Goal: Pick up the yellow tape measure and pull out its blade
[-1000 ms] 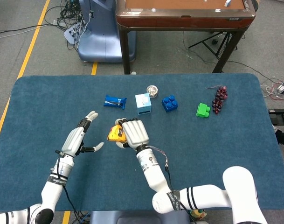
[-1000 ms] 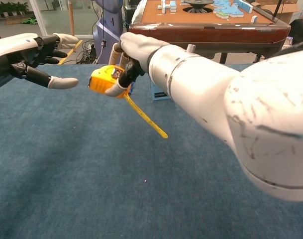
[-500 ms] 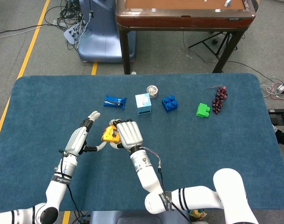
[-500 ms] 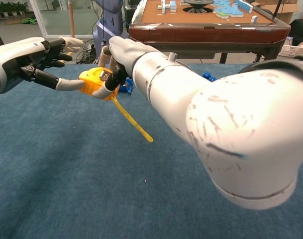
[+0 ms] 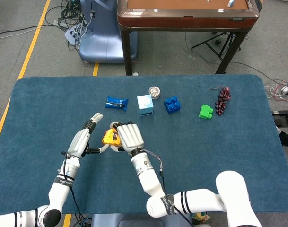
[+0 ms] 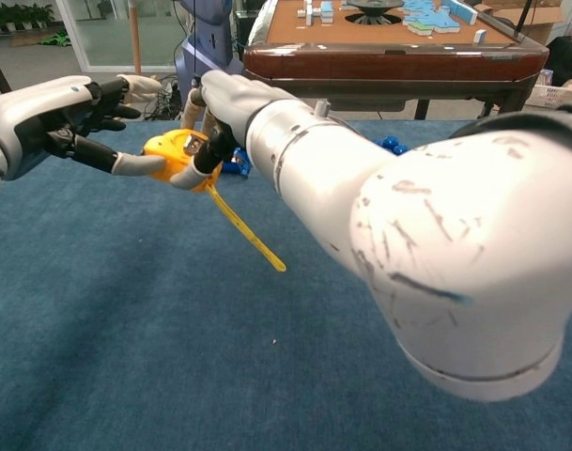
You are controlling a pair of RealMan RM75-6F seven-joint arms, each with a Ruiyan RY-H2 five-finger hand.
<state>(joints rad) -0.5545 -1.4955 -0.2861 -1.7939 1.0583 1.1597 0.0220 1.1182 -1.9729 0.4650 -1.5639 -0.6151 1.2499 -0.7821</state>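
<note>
The right hand (image 6: 215, 113) grips the one yellow tape measure (image 6: 177, 155) above the tabletop (image 5: 219, 142), a short strip of blade (image 6: 248, 235) hanging out. The left hand (image 6: 74, 117), fingers spread, touches the case with one fingertip. Risk: pushing the case instead of catching the blade could twist it loose. Two blocks, blue (image 5: 171, 104) and green (image 5: 205, 111), lie beyond.
</note>
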